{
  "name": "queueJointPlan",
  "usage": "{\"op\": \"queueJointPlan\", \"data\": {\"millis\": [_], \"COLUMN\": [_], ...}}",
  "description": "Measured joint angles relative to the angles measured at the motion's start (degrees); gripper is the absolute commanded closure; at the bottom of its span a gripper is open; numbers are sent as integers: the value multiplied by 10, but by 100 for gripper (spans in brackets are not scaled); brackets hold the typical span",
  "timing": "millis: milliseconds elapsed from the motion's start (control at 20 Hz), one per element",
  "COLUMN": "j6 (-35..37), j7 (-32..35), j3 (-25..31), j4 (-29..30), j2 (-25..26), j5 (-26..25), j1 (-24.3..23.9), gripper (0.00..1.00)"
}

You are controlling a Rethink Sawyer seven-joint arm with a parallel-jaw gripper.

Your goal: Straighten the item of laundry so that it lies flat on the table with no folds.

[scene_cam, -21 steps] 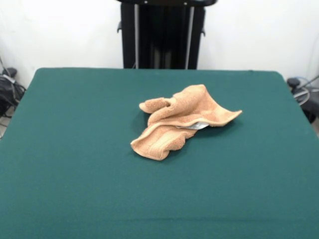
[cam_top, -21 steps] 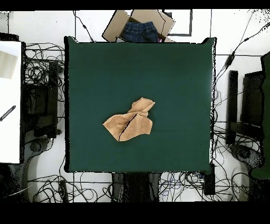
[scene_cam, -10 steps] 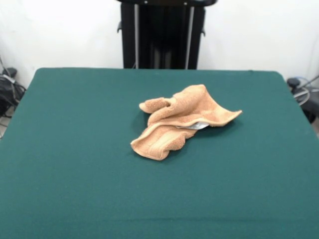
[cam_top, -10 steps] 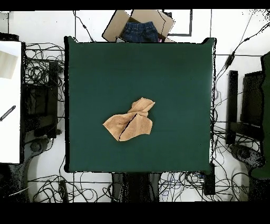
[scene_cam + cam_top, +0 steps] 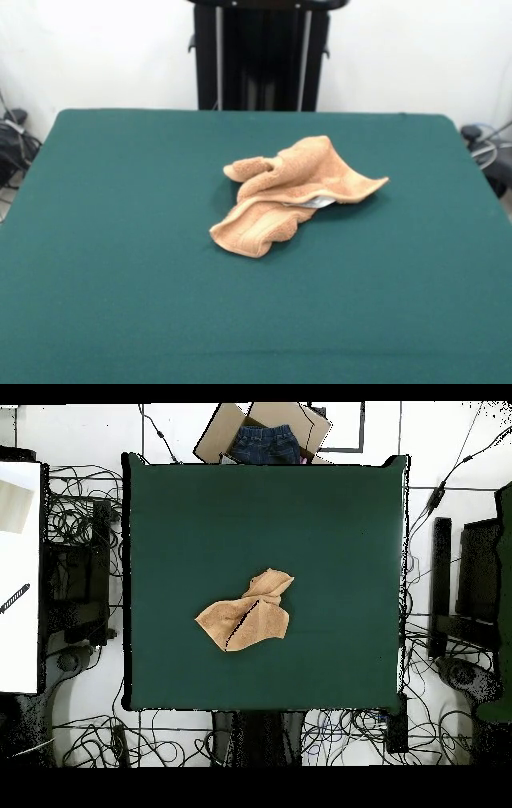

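The tan terry towel (image 5: 292, 194) lies crumpled near the middle of the green surface (image 5: 120, 240), folds overlapping; the end effector is out of view, state unknown; flattening appears unstarted; next move: grasp an exposed corner.

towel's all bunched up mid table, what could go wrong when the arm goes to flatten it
The towel lies in overlapping folds, so a pinch may catch two layers and drag the whole bundle across the table instead of opening it. The white tag is tucked under a fold, and the corners are hard to tell apart. The gripper is not in view.
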Motion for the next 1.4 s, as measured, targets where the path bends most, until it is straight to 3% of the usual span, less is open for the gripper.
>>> {"op": "queueJointPlan", "data": {"millis": [400,950,1400], "j6": [-16,-129,-181], "j7": [0,0,0], "j3": [0,-1,-10], "j4": [13,46,61], "j2": [-12,-41,-55], "j5": [-5,-22,-24], "j1": [-11,-11,-11], "gripper": [0,0,0]}}
